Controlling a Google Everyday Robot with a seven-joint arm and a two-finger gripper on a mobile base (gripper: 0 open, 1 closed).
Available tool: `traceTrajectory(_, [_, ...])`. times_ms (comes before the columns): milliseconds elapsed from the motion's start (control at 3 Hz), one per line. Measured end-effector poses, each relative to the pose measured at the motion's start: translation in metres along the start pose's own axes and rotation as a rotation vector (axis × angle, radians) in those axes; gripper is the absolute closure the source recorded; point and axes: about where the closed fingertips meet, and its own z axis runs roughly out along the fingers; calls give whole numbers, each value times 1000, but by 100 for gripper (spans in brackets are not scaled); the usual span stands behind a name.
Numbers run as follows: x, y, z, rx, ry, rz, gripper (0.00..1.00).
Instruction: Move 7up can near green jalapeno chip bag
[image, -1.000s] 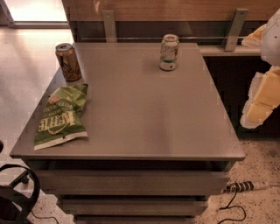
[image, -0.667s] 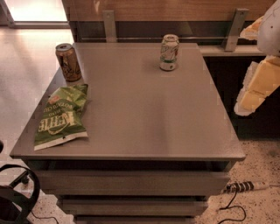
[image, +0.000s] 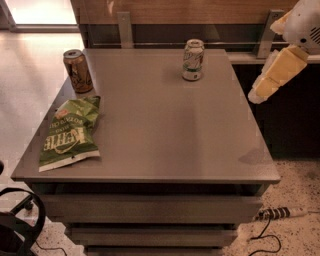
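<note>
The 7up can (image: 193, 59) stands upright near the back edge of the grey table (image: 165, 125), right of centre. The green jalapeno chip bag (image: 69, 132) lies flat at the table's front left, with white "Kettle" lettering. My gripper (image: 265, 85), pale yellow on a white arm, hangs in the air off the table's right edge. It is to the right of the 7up can, apart from it, and holds nothing I can see.
A brown-gold can (image: 77, 70) stands upright at the table's back left corner, just behind the chip bag. A wooden wall with metal brackets (image: 124, 29) runs behind the table. A power strip and cable (image: 274, 214) lie on the floor at the lower right.
My gripper has moved back and to the left, closer to the table's right edge. The cans and the chip bag have not moved.
</note>
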Motion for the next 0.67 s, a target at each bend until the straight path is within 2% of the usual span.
traceTrajectory(333, [-8, -26, 27, 1, -56, 77, 0])
traceTrajectory(667, [-16, -45, 60, -2, -150, 142, 0])
